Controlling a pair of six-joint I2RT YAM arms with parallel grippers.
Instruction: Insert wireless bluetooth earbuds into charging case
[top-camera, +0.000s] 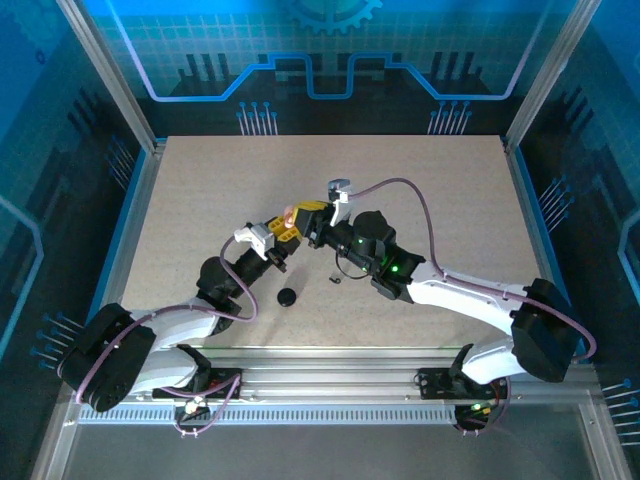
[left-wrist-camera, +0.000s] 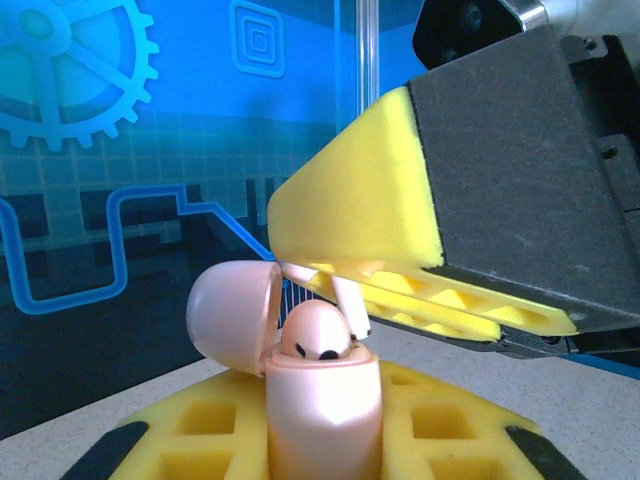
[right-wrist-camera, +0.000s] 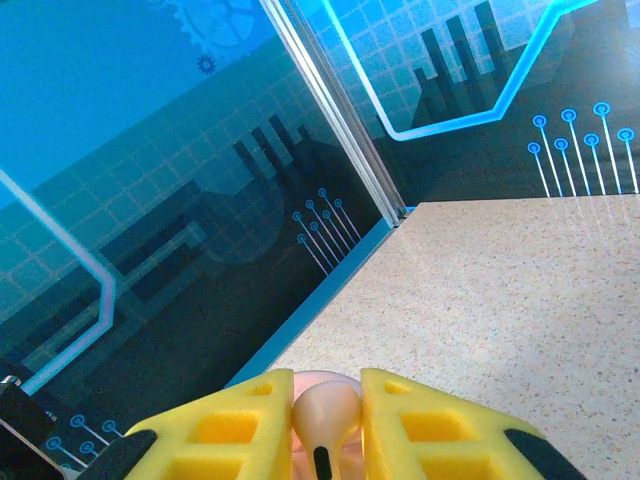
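Top view: left jaws and right jaws meet above the speckled bench (top-camera: 200, 200); a round black case (top-camera: 288, 297) lies nearby. Left wrist: left jaws clamp an open pale pink plastic case (left-wrist-camera: 322, 410), pale pink earbud (left-wrist-camera: 316, 336) at its mouth. Right wrist: right jaws straddle the earbud (right-wrist-camera: 325, 410).

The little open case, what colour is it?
The case is pale pink; the left wrist view shows it best.
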